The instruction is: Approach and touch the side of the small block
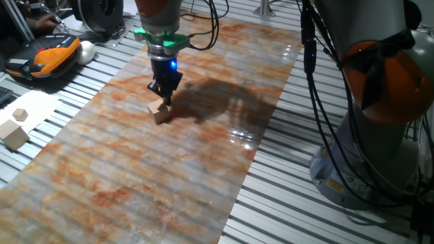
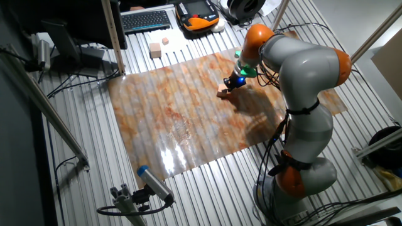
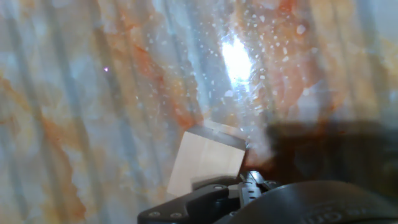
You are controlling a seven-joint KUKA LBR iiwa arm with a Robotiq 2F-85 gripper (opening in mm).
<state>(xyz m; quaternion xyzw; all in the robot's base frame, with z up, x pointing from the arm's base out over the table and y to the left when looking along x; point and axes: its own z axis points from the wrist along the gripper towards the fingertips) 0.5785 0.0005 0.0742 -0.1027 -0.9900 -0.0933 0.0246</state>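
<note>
The small block (image 1: pixel 160 112) is a light tan wooden cube resting on the marbled orange-grey mat (image 1: pixel 135 176). My gripper (image 1: pixel 165 101) stands upright just behind it, fingers together, tips at the block's upper far edge, touching or nearly so. In the other fixed view the block (image 2: pixel 222 93) sits just left of the gripper (image 2: pixel 229 86). In the hand view the block (image 3: pixel 205 163) lies just left of and above the dark fingertips (image 3: pixel 249 182), its lower edge against them.
A larger pale wooden block (image 1: pixel 13 135) and a tinier cube (image 1: pixel 20 114) on white paper lie off the mat at the left. An orange-black handset (image 1: pixel 51 54) lies beyond. The arm's base (image 1: pixel 380 135) with cables stands at the right.
</note>
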